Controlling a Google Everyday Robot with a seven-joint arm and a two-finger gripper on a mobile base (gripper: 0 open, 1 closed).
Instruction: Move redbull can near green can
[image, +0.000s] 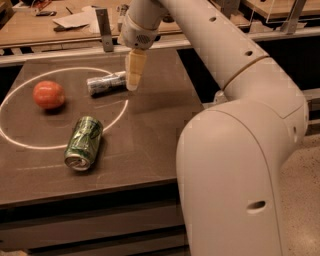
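Note:
The redbull can (105, 83), slim and silver-grey with bluish markings, lies on its side on the dark table (155, 125), inside the white circle near its far edge. The green can (83, 143) lies on its side in front of it, on the circle's near edge, silver top toward the camera. My gripper (133, 84) hangs from the arm with pale fingers pointing down, right at the redbull can's right end and slightly above the table.
A red apple (48, 94) sits inside the white circle (20, 142) at the left. My large white arm (240, 150) fills the right foreground. A wooden bench (60, 25) with papers and tools runs behind the table. The table's right edge drops to the floor.

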